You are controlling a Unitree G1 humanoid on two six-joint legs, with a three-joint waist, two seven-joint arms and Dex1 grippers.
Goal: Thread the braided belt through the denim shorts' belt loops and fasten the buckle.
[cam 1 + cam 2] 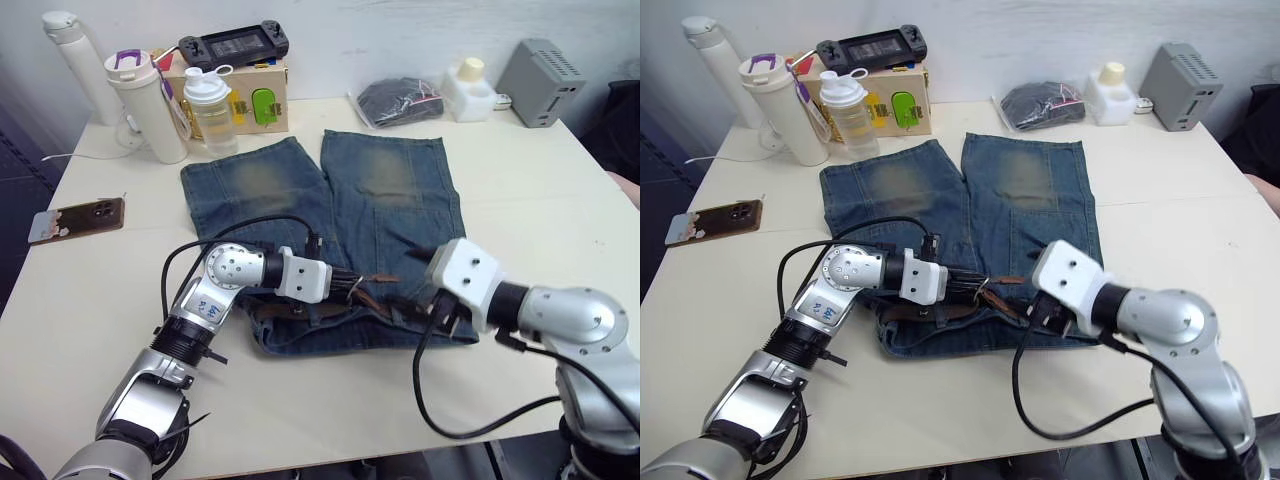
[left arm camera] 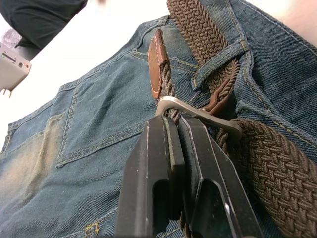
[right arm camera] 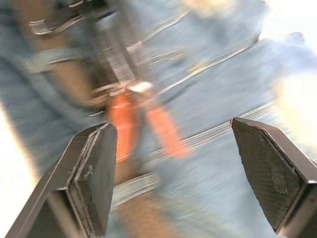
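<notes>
On the denim shorts [image 1: 330, 200], left gripper [image 2: 173, 126] pinched at buckle [image 2: 198, 113]; braided belt [image 2: 198, 25] lies along waistband; right gripper [image 3: 173, 163] wide open, empty

The right wrist view is motion-blurred; the left pincer [image 2: 181, 148] hides part of the buckle [image 2: 198, 113] and braided belt [image 2: 270, 158].

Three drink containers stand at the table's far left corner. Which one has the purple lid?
The middle white tumbler; the tall white flask is plain and the clear shaker bottle has a white cap.

Pale table against a white wall

The cream table [image 1: 560, 215] meets a plain white wall [image 1: 400, 30] along its far edge; dark floor [image 1: 15, 190] shows past its left edge.
</notes>
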